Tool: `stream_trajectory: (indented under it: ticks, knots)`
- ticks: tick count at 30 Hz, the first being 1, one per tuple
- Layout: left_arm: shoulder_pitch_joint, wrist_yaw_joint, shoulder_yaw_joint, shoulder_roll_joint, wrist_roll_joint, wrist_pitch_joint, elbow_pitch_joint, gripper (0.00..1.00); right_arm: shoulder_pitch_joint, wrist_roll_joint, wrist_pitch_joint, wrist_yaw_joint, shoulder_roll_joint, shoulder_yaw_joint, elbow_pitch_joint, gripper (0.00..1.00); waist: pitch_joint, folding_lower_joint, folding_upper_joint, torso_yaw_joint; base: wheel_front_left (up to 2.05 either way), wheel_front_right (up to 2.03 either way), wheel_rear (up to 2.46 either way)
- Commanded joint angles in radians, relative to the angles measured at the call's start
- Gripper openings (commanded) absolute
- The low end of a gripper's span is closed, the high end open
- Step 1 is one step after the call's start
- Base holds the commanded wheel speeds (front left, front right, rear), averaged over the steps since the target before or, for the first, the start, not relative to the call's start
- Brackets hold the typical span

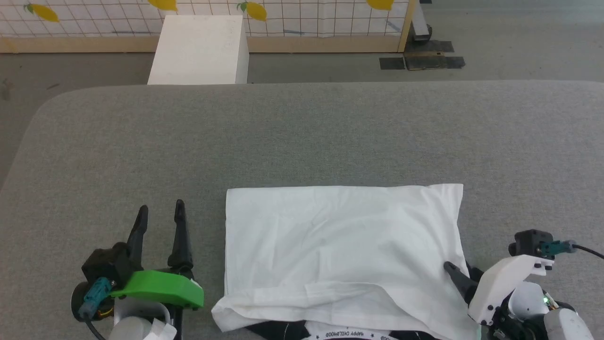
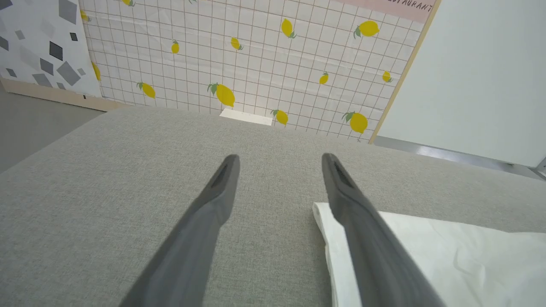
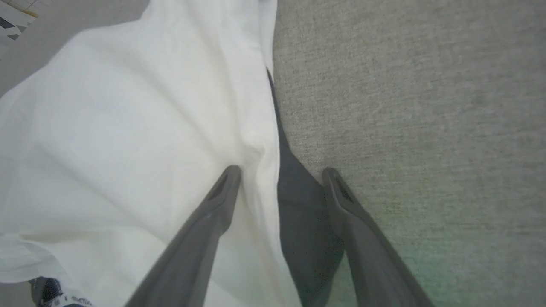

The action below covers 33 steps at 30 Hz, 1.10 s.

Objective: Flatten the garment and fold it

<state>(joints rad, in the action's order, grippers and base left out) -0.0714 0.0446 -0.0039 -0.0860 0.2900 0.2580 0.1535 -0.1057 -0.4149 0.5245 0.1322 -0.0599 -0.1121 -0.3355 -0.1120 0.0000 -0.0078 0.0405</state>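
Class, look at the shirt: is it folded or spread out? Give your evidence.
Folded: the garment lies as a compact white rectangle, with black fabric tucked under its near edge.

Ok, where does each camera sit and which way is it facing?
Head view: on the head, looking down at garment and table; left gripper, right gripper at bottom corners.
Left wrist view: along its open fingers, across the table toward the lemon wall.
Right wrist view: along its open fingers, down at the garment's edge.
All three share the garment.
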Motion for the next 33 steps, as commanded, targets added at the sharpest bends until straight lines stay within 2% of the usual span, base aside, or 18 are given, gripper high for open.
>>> stream_trajectory:
  ticks: [1, 2, 3, 4, 5, 6, 7, 13, 19, 23, 28, 33]
  knots:
    - [-0.022, 0.009, 0.006, 0.007, -0.008, 0.004, 0.004, 1.0, 0.007, -0.025, 0.042, -0.002, 0.01, 0.022, -0.032, 1.0, 0.0, 0.0, 0.0076, -0.004, 0.0, 0.0, 0.0]
    - [-0.022, 0.011, 0.008, 0.008, -0.009, 0.004, 0.007, 1.0, 0.008, -0.037, 0.059, -0.002, 0.01, 0.03, -0.036, 0.87, 0.0, 0.0, 0.0076, -0.005, 0.0, 0.0, 0.0]
    - [-0.022, 0.014, 0.01, 0.009, -0.01, 0.004, 0.01, 1.0, 0.009, -0.048, 0.08, -0.002, 0.01, 0.037, -0.039, 0.58, 0.001, 0.0, 0.0076, -0.006, 0.0, 0.0, 0.0]
    - [-0.022, 0.016, 0.012, 0.01, -0.012, 0.004, 0.012, 1.0, 0.011, -0.05, 0.095, -0.002, 0.01, 0.041, -0.039, 0.44, 0.001, 0.0, 0.0076, -0.006, 0.0, 0.0, 0.0]
    - [-0.022, 0.018, 0.014, 0.011, -0.013, 0.004, 0.014, 1.0, 0.012, -0.051, 0.099, -0.002, 0.01, 0.041, -0.036, 0.36, 0.002, 0.0, 0.0076, -0.007, 0.0, 0.0, 0.0]
    - [-0.022, 0.019, 0.015, 0.011, -0.015, 0.004, 0.016, 1.0, 0.013, -0.055, 0.099, -0.002, 0.01, 0.038, -0.032, 0.11, 0.002, 0.0, 0.0076, -0.007, 0.0, 0.0, 0.0]
    - [-0.022, 0.021, 0.017, 0.012, -0.016, 0.004, 0.017, 1.0, 0.013, -0.057, 0.097, -0.002, 0.01, 0.038, -0.028, 0.0, 0.002, 0.0, 0.0076, -0.007, 0.0, 0.0, 0.0]
    - [-0.007, 0.02, 0.02, 0.019, -0.026, 0.004, 0.009, 1.0, 0.004, -0.065, 0.047, -0.002, 0.01, 0.015, 0.001, 0.0, 0.005, 0.0, 0.0076, 0.001, 0.0, 0.0, 0.0]
    - [-0.002, 0.025, 0.026, 0.021, -0.028, 0.004, 0.01, 1.0, 0.002, -0.001, 0.01, -0.002, 0.01, -0.101, 0.046, 0.0, 0.007, 0.0, 0.0076, 0.011, 0.0, 0.0, 0.0]
    - [0.0, 0.028, 0.03, 0.022, -0.03, 0.004, 0.01, 1.0, 0.007, 0.071, 0.003, -0.002, 0.01, -0.216, 0.09, 0.0, 0.006, 0.0, 0.0076, 0.018, 0.0, 0.0, 0.0]
    - [-0.001, 0.029, 0.034, 0.023, -0.035, 0.004, 0.006, 1.0, 0.012, 0.217, -0.005, -0.002, 0.01, -0.349, 0.151, 0.0, -0.003, 0.0, 0.0076, 0.026, 0.0, 0.0, 0.0]
    - [-0.004, 0.03, 0.033, 0.024, -0.039, 0.004, 0.007, 1.0, 0.021, 0.275, 0.006, -0.002, 0.01, -0.359, 0.203, 0.0, -0.007, 0.0, 0.0076, 0.031, 0.0, 0.0, 0.0]
